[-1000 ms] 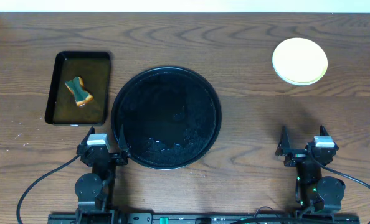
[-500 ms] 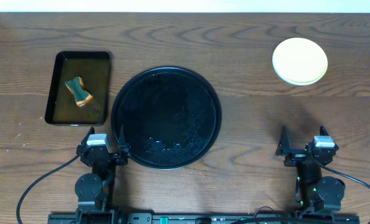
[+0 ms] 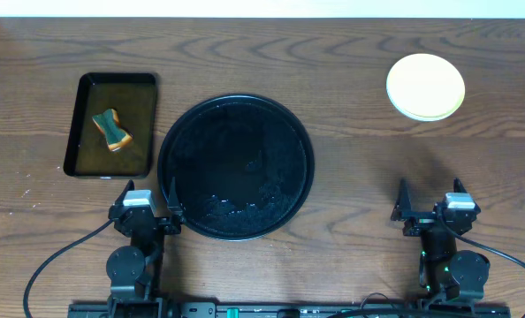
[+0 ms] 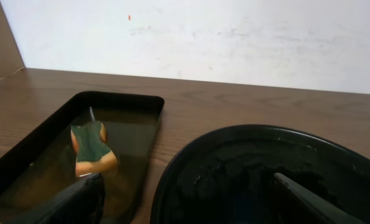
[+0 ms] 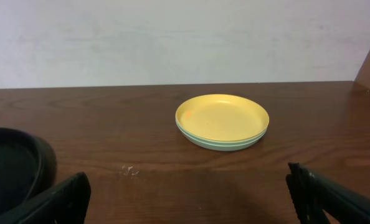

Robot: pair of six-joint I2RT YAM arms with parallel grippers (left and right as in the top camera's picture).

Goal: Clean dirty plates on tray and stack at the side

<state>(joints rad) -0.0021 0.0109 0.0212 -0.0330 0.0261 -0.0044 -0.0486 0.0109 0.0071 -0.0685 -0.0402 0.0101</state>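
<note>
The plates (image 3: 425, 86) sit stacked at the table's far right, a pale yellow one on top of mint-blue ones (image 5: 222, 121). The round black tray (image 3: 236, 166) holds no plate, only wet streaks; in the left wrist view the tray's rim (image 4: 191, 149) fills the lower right. My left gripper (image 3: 148, 204) rests open at the tray's near-left rim, nothing between its fingers. Near the front edge at the right, my right gripper (image 3: 429, 201) stands open and holds nothing, well short of the plates.
A rectangular black tray (image 3: 81, 124) with brownish water and a green-and-orange sponge (image 3: 112, 130) lies left of the round tray. The sponge (image 4: 91, 146) floats in it. A white wall runs behind the table.
</note>
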